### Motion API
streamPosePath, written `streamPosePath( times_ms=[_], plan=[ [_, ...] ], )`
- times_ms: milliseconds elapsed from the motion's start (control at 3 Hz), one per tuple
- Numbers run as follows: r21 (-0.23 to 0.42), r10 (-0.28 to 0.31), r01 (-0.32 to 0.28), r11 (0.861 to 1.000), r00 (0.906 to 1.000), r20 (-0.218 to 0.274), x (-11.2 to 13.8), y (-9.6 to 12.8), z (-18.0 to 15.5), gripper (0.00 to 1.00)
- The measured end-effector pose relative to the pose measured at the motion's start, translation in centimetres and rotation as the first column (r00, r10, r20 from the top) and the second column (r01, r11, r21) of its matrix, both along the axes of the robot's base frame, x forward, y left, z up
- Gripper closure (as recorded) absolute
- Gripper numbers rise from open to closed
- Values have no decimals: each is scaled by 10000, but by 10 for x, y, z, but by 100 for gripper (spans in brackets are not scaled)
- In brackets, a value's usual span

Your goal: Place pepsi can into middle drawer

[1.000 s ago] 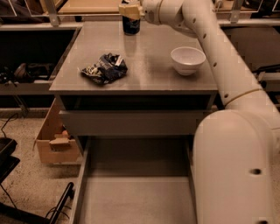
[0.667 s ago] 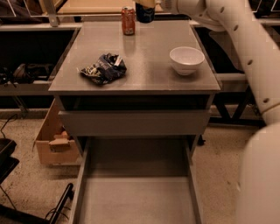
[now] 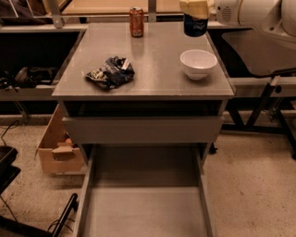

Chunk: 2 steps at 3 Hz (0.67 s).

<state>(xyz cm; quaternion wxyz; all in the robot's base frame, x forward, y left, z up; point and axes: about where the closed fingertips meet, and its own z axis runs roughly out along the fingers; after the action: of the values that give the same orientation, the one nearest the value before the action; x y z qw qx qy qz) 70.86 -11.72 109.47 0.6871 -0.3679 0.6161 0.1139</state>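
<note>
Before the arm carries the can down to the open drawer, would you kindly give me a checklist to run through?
1. Grip: the hand is closed over the top of the pepsi can, above the table's far right corner: ok.
2. Can upright: ok.
3. Can lifted free of the tabletop: ok.
4. Middle drawer pulled out, floor in view: ok.
5. Upper drawer shut, not blocking the open one: ok.
6. Straight path towards the drawer: the white bowl sits just in front of the can, so the path probably needs to go over or around it: not ok.
</note>
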Motion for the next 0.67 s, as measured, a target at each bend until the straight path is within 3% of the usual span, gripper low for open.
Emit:
streamPosePath(
  times_ms=[333, 667],
  plan=[
    [152, -832, 854, 9962, 9906, -1090, -41, -45, -61, 100],
    [445, -1097, 1221, 9915, 9701, -2167, -74, -67, -141, 100]
  ],
)
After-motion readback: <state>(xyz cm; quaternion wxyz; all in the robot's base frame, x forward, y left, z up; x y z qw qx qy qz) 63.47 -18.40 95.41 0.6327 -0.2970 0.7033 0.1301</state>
